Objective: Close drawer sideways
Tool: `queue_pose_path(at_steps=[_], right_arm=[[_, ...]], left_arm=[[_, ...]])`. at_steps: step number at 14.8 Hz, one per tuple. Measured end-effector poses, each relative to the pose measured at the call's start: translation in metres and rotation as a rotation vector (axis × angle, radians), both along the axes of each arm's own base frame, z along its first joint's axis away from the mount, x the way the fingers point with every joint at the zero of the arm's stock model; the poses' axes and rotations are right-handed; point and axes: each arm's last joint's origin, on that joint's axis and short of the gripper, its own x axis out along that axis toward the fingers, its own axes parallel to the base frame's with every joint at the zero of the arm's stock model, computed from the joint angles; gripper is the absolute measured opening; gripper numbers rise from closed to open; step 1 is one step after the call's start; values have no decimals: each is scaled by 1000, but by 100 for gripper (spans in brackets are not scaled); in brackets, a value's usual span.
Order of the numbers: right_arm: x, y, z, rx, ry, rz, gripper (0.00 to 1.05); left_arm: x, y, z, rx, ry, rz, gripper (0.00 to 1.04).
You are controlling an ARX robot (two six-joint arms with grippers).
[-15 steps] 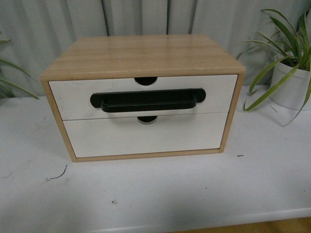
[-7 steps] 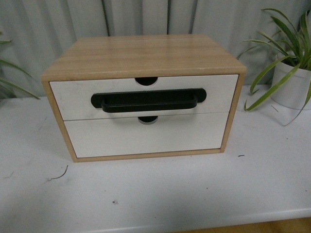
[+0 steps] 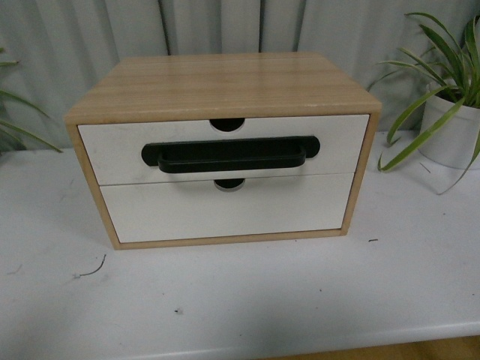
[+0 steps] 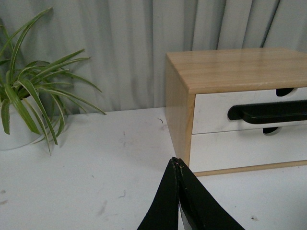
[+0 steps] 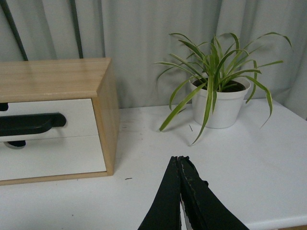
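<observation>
Both claws are pinched together, holding nothing: the left claw (image 4: 178,165) hangs over the bare worktop (image 3: 247,300) short of the cabinet's left corner, and the right claw (image 5: 178,163) hangs over the worktop between the cabinet and the potted plant (image 5: 220,98). Neither shows in the front view.

On the worktop stands the wooden cabinet (image 3: 221,82), and the drawer (image 3: 225,150) is its upper one, white-fronted, with a wide black bar handle (image 3: 229,155) and a half-round notch in its top edge. Its face looks level with the cabinet frame, so it appears shut or nearly so; whether any gap remains I cannot tell.

By its look the drawer is rigid board, light, and not fragile, though the painted face is likely slick. The bar handle is the sure hold: a pinched claw can press flat on the front just beside it, or hook behind the bar. The cabinet itself may slide on the smooth worktop if pushed hard.

Open room lies in front and to the left. On the right, the plant's long leaves reach toward the cabinet's side, and the worktop's front edge lies near the claws.
</observation>
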Motion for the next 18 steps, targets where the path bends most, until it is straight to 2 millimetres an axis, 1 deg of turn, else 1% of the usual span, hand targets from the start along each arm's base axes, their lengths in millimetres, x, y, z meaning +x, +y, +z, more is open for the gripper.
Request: queue_pose_path(at_steps=[2,3,4,5,8,9,11,13,14,15,16,17,18], right_arm=[[-4,0,-3,0,27,0,2],[-10,0,-6,0,41,0,2],[-12,0,0,0,-16,1,2],[-12,0,-4,0,17,1,2],[-12,0,-3,0,7,1,3],[-12,0,-3,0,8,1,13],[-12,0,-3,0,8,1,35],[-12,0,-3,0,8,1,62],[-12,0,-3,0,7,1,73],[-12,0,-3,0,8,1,89],[-12,0,-3,1,8,1,100],[-12,0,-3,1,8,1,97],[-12,0,-3,1,8,1,98]], left_arm=[[0,0,0,0,-3,0,2],[0,0,0,0,-3,1,2],[0,0,0,0,-3,0,2],[0,0,0,0,-4,0,2],[0,0,0,0,-3,0,2],[0,0,0,-2,-4,0,9],[0,0,0,-2,-4,0,31],[0,0,0,-2,-3,0,58],[0,0,0,-2,-3,0,69],[0,0,0,-2,-4,0,85],[0,0,0,-2,-3,0,98],[0,0,0,-1,-4,0,99],[0,0,0,-2,-4,0,98]])
